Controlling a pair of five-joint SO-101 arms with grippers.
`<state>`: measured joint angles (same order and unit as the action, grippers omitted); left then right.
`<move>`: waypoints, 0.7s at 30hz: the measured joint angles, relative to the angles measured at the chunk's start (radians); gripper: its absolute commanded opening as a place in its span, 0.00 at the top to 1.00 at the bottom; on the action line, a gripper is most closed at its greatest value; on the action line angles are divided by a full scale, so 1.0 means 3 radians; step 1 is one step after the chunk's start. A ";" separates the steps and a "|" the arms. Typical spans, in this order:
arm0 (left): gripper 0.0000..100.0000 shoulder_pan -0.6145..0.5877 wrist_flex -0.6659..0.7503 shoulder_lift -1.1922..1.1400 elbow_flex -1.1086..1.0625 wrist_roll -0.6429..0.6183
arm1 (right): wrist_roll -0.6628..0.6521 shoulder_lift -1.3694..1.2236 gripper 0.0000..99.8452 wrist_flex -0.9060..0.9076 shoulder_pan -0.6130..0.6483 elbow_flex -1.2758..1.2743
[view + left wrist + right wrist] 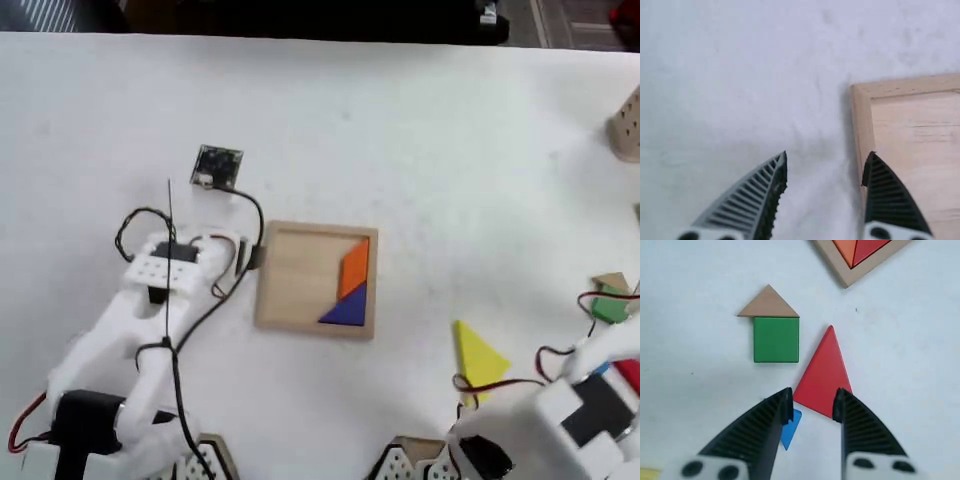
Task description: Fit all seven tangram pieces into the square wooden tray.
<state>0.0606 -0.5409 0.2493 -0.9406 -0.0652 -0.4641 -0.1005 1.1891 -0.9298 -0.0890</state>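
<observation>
Two pieces lie in the square wooden tray (pixel 300 285), which sits near the middle of the table (pixel 450 150), slightly turned. The orange piece (pixel 354 268) runs lengthwise along the tray's right wall, and the blue triangle (pixel 346 311) fills the near right corner with its long edge facing the far left.

The yellow triangle (pixel 480 358) lies toward the table's near edge, its sharp tip aimed at the far left. At the right edge, the tan triangle (pixel 769 304) touches one side of the green square (pixel 776 339), apex pointing away from it. The red triangle (pixel 822 375) lies just beside them, long axis running away from the right gripper (pixel 812 395). That gripper's jaws stand moderately apart over the triangle's broad end, gripping nothing, with a small blue piece (pixel 790 427) under one finger.

The left gripper (pixel 827 157) is spread wide, straddling the tray's left wall by a corner.

A small circuit board (pixel 217 166) lies beyond the tray; its print is too small to read.
</observation>
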 measured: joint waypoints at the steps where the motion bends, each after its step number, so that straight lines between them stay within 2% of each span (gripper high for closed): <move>1: 0.75 0.0000 0.0000 0.0000 0.0000 0.0010 | 0.0000 -0.0118 0.87 0.0026 0.0000 0.0107; 11: 0.75 0.0000 0.0000 0.0000 0.0000 0.0020 | -0.0077 -0.0967 0.87 0.0041 0.0046 0.0849; 21: 0.75 0.0000 0.0000 0.0000 0.0000 0.0020 | -0.1258 -0.1181 0.86 0.0169 0.0578 0.0921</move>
<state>0.0606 -0.5409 0.2493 -0.9406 -0.0591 -0.8416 -0.4549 1.2398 -0.7564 0.1872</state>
